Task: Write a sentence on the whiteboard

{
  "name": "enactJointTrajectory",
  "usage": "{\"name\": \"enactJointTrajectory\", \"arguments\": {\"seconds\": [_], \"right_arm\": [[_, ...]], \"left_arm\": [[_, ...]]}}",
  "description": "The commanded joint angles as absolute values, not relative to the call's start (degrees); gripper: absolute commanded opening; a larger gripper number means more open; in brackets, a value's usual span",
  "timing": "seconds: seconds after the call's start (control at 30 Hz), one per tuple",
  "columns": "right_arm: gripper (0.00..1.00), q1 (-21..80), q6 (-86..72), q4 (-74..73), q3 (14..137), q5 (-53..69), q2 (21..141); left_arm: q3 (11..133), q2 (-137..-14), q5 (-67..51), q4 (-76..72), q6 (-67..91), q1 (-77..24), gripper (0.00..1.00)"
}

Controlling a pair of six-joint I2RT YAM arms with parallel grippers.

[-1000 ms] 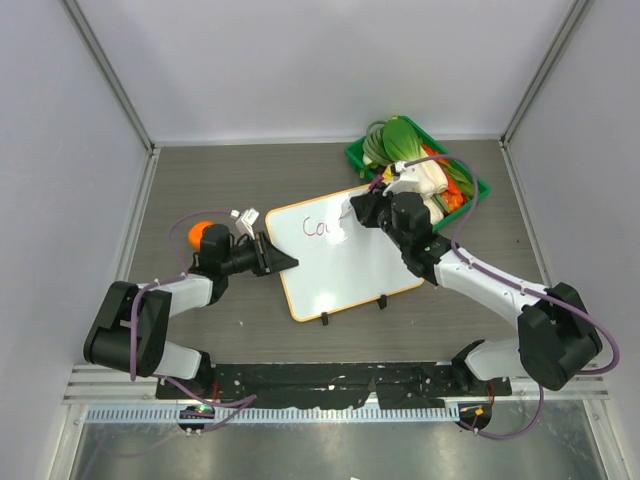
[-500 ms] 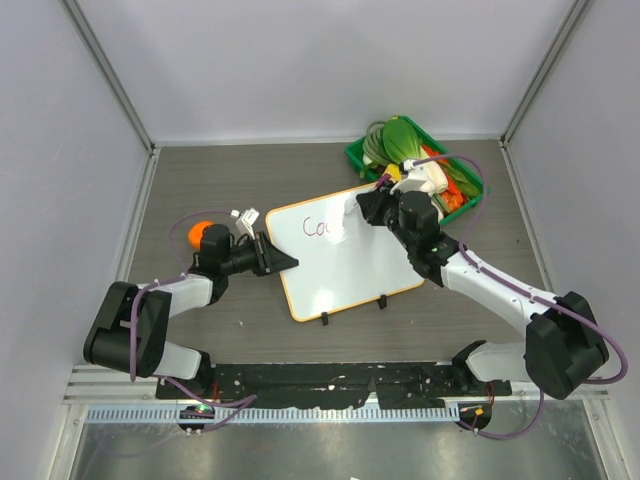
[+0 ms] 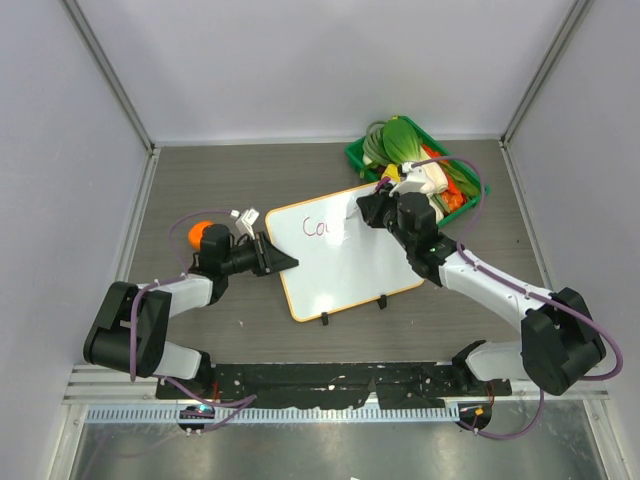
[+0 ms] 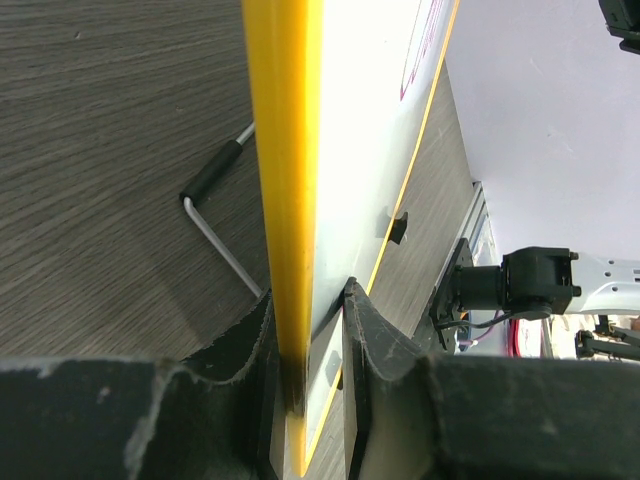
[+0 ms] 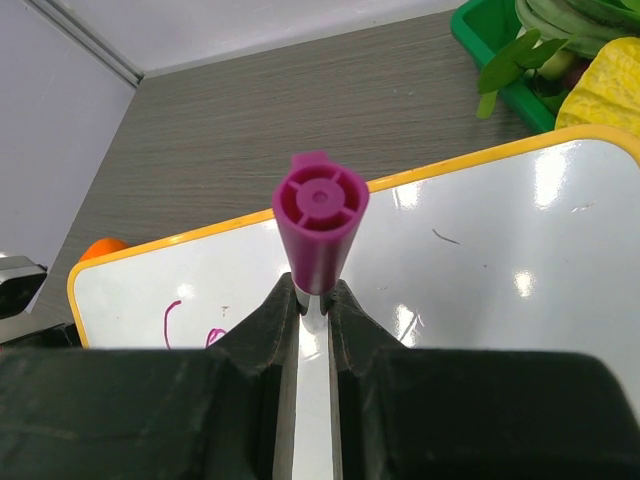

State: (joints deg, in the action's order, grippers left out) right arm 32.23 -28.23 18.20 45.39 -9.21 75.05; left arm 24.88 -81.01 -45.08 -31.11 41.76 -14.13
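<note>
The whiteboard [image 3: 345,262] stands tilted on the table, white with an orange frame and two black clips on its near edge. Purple-pink writing [image 3: 317,228], only a few letters, sits near its far left corner. My left gripper [image 3: 284,263] is shut on the board's left edge, which shows as a yellow strip [image 4: 285,180] between the fingers [image 4: 360,340]. My right gripper [image 3: 362,211] is shut on a purple marker [image 5: 318,225] held down onto the board [image 5: 480,260], just right of the writing [image 5: 170,320]. The marker's tip is hidden.
A green crate [image 3: 478,182] of vegetables stands just behind my right gripper, at the board's far right corner. An orange ball [image 3: 200,232] lies beside my left arm. A metal stand leg is behind the board.
My right gripper with the marker has shifted a little to the right along the first line. The left arm and the board have not moved.
</note>
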Motion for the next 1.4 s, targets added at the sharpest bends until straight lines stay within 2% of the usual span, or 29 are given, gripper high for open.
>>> {"name": "enactJointTrajectory", "arguments": {"seconds": [0.0, 0.33, 0.7, 1.37], "right_arm": [[0.01, 32.1, -27.9, 19.7, 45.3, -7.9, 75.6], [0.0, 32.1, -27.3, 19.0, 42.9, -5.8, 75.2], [0.01, 32.1, -27.2, 19.0, 41.2, -9.6, 73.0], [0.01, 31.6, -28.3, 18.8, 46.7, -11.4, 75.4]], "left_arm": [[24.2, -82.6, -34.7, -23.3, 34.5, -14.4, 0.0], [24.2, -82.8, -34.8, -23.3, 34.5, -14.4, 0.0], [24.1, -82.6, -34.5, -23.2, 34.6, -14.5, 0.0], [24.1, -82.6, -34.6, -23.2, 34.6, -14.4, 0.0]]}}
